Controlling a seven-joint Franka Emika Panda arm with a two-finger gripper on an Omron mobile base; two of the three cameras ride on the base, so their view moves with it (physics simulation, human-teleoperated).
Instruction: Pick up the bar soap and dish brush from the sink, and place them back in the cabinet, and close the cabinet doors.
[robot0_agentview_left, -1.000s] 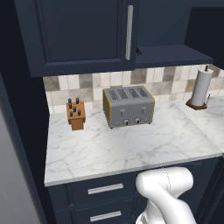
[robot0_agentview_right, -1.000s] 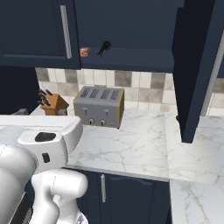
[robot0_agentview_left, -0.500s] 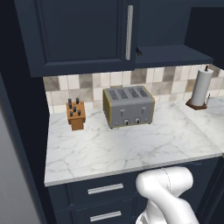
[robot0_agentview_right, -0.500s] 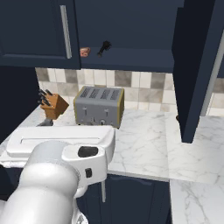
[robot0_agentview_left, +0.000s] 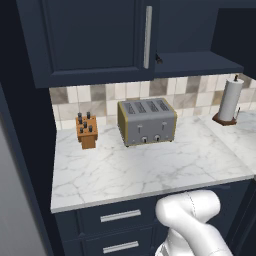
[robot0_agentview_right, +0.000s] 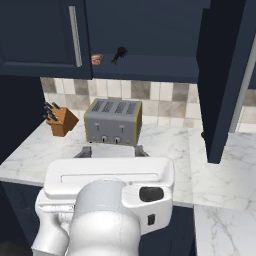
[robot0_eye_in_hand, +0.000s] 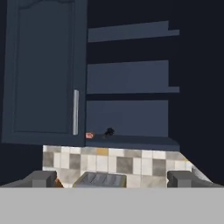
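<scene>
The cabinet (robot0_eye_in_hand: 131, 109) is a dark navy wall unit with three navy shelves showing in the hand view; of the cabinet doors, the left (robot0_agentview_right: 37, 35) is closed with its long silver bar handle upright, and the right (robot0_agentview_right: 225, 75) stands swung open. On the lowest shelf at 9 o'clock lies the bar soap (robot0_agentview_right: 97, 59), small, flat and reddish, with the dish brush (robot0_agentview_right: 119, 54), small and all black, just beside it at its 3 o'clock. The gripper (robot0_eye_in_hand: 111, 178) has its fingers wide apart, holding nothing; no writing is readable.
</scene>
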